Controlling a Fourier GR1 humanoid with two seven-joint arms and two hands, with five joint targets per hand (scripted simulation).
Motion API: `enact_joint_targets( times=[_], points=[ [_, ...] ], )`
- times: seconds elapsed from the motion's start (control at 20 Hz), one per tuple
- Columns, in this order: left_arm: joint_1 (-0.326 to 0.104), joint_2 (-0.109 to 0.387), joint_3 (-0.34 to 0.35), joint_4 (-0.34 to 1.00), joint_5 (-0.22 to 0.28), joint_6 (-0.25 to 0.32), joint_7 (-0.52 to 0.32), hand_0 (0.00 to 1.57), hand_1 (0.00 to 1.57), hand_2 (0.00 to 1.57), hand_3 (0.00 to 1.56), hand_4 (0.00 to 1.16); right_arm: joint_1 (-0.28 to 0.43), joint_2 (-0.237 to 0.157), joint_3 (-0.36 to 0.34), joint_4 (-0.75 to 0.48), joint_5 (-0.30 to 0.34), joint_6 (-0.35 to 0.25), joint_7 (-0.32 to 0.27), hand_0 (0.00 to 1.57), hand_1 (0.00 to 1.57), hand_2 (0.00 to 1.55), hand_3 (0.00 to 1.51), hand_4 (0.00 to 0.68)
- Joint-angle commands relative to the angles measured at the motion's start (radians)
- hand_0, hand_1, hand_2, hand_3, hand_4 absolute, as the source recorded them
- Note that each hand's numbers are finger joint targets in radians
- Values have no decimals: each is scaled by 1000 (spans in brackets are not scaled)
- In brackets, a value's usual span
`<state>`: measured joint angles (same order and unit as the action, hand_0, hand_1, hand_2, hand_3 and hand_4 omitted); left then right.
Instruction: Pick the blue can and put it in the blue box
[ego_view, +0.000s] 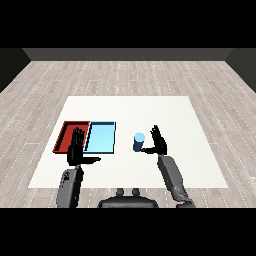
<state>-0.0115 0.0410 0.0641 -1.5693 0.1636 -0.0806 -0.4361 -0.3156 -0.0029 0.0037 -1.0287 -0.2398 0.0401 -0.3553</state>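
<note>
On the white worktop (165, 107), the red tray (66, 131) lies at the left, touching the light blue tray (101, 138) beside it. The left hand (76, 149) hovers over their near edges, fingers straight, thumb spread. The blue can (139, 141) stands upright on the worktop, right of the blue tray, long axis vertical; no lettering is readable. The right hand (158, 142) is just beside it, fingers open.

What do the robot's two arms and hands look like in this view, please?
Both arms are alike: each forearm is a smooth, rounded grey shell, widest near the elbow and tapering toward the wrist. The left hand and the right hand are matte black, with slender fingers and a separate thumb. No cables or sleeves are visible, but the left forearm has a dark, blotchy patch near the wrist.
</note>
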Motion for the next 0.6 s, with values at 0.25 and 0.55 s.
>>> enact_joint_targets(
  times=[0.25,0.55],
  points=[
    [44,7,1,-48,0,-13,-3,0,0,0,0,0,-18,3,169,109,-102,-94,-100,0,0,0,0,0],
    [-42,-6,11,81,-24,6,-57,0,0,0,0,0,-103,-1,28,211,-38,9,-94,0,0,0,0,0]
  ],
)
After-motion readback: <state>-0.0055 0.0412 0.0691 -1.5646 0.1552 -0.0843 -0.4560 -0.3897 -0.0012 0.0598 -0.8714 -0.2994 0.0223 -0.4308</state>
